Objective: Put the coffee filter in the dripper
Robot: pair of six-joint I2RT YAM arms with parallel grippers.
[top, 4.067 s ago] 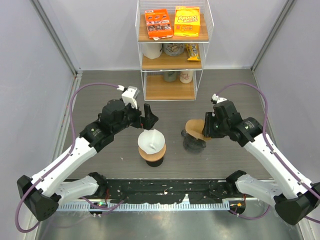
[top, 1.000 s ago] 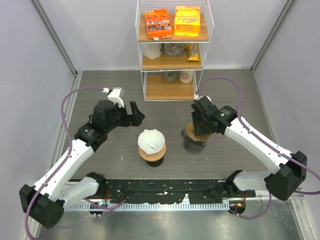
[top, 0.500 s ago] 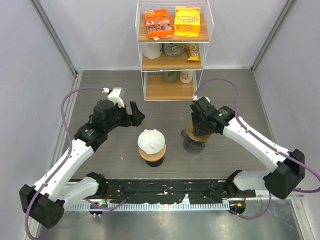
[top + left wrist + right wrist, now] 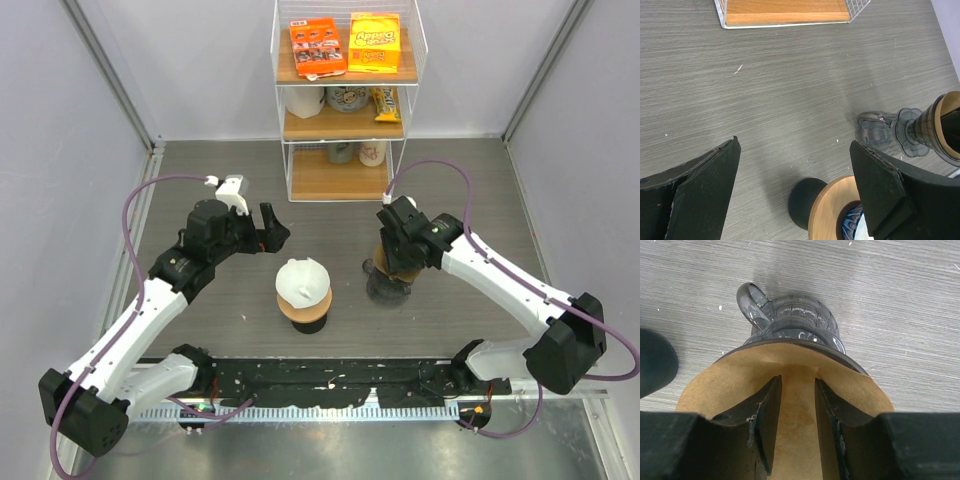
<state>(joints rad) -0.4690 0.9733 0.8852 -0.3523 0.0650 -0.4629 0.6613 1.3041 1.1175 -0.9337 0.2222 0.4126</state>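
The brown paper coffee filter [image 4: 715, 385] sits opened out in the grey translucent dripper [image 4: 790, 315], which stands on the table right of centre in the top view [image 4: 388, 288]. My right gripper [image 4: 797, 382] points down inside the filter cone, its fingers [image 4: 767, 410] a small gap apart with only bare filter paper between them. In the top view the right gripper [image 4: 393, 262] is directly over the filter [image 4: 380, 264]. My left gripper [image 4: 275, 228] is open and empty, above the table to the left; its jaws stand wide apart in the left wrist view [image 4: 795, 145].
A second dripper with a white filter [image 4: 303, 283] stands on a wooden collar [image 4: 827, 210] with a black base, left of the grey one. A white wire shelf [image 4: 343, 110] with snack boxes and cups stands at the back.
My right gripper has moved left and down a little over the dripper. My left gripper has drawn back left from the white-filter dripper.
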